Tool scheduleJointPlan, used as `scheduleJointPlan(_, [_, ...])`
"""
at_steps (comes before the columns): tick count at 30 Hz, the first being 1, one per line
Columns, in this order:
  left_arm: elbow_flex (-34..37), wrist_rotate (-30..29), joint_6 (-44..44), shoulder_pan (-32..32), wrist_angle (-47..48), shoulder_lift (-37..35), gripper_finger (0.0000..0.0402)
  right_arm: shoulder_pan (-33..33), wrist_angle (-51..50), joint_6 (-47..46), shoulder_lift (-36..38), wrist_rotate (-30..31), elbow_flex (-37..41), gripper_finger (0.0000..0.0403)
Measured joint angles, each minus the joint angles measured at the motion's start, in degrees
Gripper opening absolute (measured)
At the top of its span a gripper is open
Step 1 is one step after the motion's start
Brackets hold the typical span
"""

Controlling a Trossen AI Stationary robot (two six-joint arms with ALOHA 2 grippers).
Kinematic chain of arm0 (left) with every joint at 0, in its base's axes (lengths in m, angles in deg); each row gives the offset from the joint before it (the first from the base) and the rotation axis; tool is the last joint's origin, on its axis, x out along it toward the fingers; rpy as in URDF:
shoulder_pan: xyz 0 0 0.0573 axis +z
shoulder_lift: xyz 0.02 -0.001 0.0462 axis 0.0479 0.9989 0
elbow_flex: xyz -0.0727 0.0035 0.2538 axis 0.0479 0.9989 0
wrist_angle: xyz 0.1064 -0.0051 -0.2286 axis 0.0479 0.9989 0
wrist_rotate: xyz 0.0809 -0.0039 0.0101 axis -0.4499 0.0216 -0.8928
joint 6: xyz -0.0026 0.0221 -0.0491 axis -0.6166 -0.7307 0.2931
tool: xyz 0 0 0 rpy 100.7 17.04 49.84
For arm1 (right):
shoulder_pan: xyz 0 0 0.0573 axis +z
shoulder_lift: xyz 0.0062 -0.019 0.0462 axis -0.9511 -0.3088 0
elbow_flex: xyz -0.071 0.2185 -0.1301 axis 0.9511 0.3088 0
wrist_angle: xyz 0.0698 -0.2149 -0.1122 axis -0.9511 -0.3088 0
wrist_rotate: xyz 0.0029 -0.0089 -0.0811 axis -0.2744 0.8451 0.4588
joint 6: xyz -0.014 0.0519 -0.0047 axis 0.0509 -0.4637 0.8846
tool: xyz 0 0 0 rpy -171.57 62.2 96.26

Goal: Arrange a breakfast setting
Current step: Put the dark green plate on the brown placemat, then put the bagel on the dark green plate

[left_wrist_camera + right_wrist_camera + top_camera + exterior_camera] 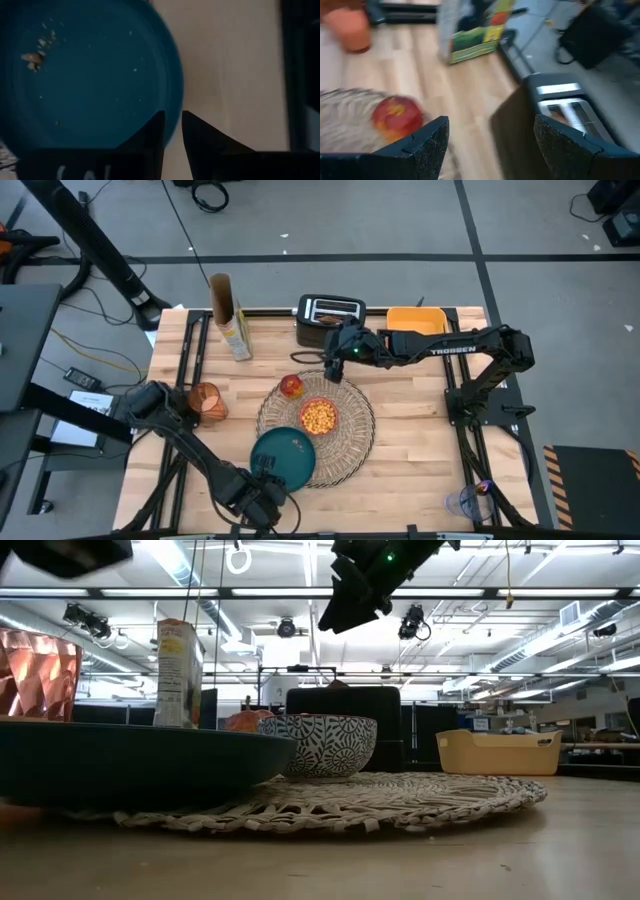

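1. You are in a lab or test hall, not a home: the butcher-block table (420, 405) stands on bare grey concrete floor (400, 220) marked with tape lines.
2. Loose cables (95, 360) trail across the floor beside the table.
3. Your low view shows an open ceiling with strip lights (190, 565), exposed trusses, and hung cameras (85, 620).
4. Hazard-striped tape (560, 480) marks the floor near one corner.

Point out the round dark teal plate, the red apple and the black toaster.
Round dark teal plate (283, 456): high view, plate's centre.
Red apple (292, 386): high view, apple's top.
Black toaster (328, 310): high view, slotted top.
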Motion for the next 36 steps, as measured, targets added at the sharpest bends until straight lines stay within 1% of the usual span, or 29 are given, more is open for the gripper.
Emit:
scheduleJointPlan(1, [0.0, -0.5, 0.2, -0.5, -0.1, -1.0, 0.0073, -0.3, 0.0, 0.3, 0.0, 1.2, -0.6, 0.0295])
scheduleJointPlan(3, [0.0, -3.7, 0.7, -1.6, -0.1, -3.2, 0.0073, -1.1, 0.0, 1.2, 0.0, 3.0, -1.5, 0.0295])
scheduleJointPlan(6, [0.2, -12.3, 1.2, -4.1, -0.7, -7.0, 0.0073, -3.8, 1.1, 1.7, 0.0, 2.9, -2.0, 0.0295])
scheduleJointPlan(8, [2.0, -17.4, 1.4, -5.7, -3.3, -9.9, 0.0073, -6.3, 1.3, 2.7, 0.0, 1.0, -2.0, 0.0295])
scheduleJointPlan(9, [3.3, -19.0, 1.5, -6.5, -4.9, -11.3, 0.0073, -7.7, 1.2, 3.4, 0.0, -0.7, -2.0, 0.0295])
scheduleJointPlan(12, [8.7, -21.8, 1.6, -8.2, -11.7, -15.2, 0.0073, -11.5, 1.0, 6.1, -0.5, -8.5, -2.0, 0.029])
scheduleJointPlan(13, [10.8, -22.2, 1.5, -8.5, -14.0, -16.6, 0.0073, -12.6, 0.5, 7.2, -0.7, -11.3, -2.0, 0.0288])
scheduleJointPlan(15, [15.2, -22.8, 1.9, -8.9, -19.0, -18.7, 0.0073, -14.7, 1.0, 8.2, -1.5, -14.4, -2.0, 0.028])
scheduleJointPlan(18, [20.5, -23.4, 2.6, -8.4, -24.2, -20.7, 0.0073, -17.4, 1.4, 9.5, -2.6, -17.1, -2.1, 0.0263])
scheduleJointPlan(21, [23.6, -24.2, 2.6, -7.3, -26.8, -21.7, 0.0073, -19.3, 1.1, 10.4, -4.6, -19.5, -2.1, 0.024])
scheduleJointPlan(28, [24.2, -24.3, 1.6, -4.7, -28.9, -21.7, 0.0073, -21.2, 3.1, 10.5, -8.9, -20.2, -2.0, 0.0201])
scheduleJointPlan(36, [24.2, -24.9, -0.5, -4.6, -30.5, -21.7, 0.0073, -22.2, 4.0, 10.2, -9.9, -20.3, -2.1, 0.0163])
